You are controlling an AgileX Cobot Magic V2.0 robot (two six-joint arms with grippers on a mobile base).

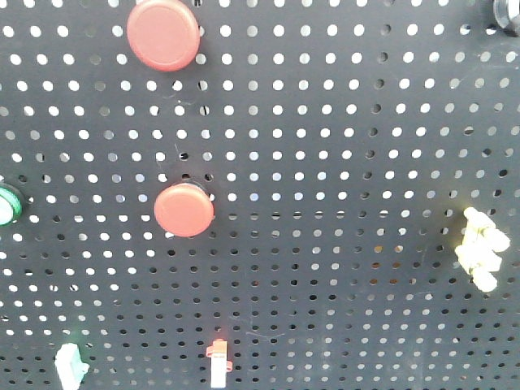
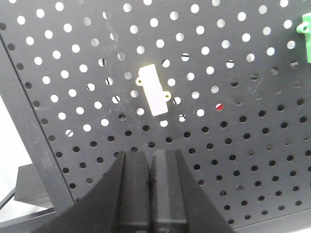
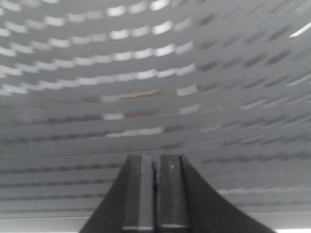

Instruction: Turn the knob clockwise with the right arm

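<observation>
Item: dark grey perforated metal pegboard panel (image 1: 325, 268), upright, carrying mounted controls. Fittings seen from the front: large round red plastic cap (image 1: 163, 34) at upper left; smaller round red plastic cap (image 1: 184, 210) near centre; green-rimmed round button (image 1: 8, 203) at the left edge; pale yellow toothed plastic fitting (image 1: 482, 248) at right; small white-and-red toggle (image 1: 218, 363) low centre; pale green block (image 1: 70, 364) low left; a black round part (image 1: 508, 12) cut off at the top right corner. Knob: which fitting it is cannot be told; the black part at the corner is the likeliest, and the right hand is not near any fitting. Handling, as judged: a rigid panel-mounted dial, light, stiff to turn, smooth-sided; best pinched across its rim. Right hand (image 3: 155, 167): black fingers pressed together, holding nothing, its view of the panel smeared. Left hand (image 2: 149, 162): likewise clenched and empty, below a small white rectangular plastic tag (image 2: 154, 91).
</observation>
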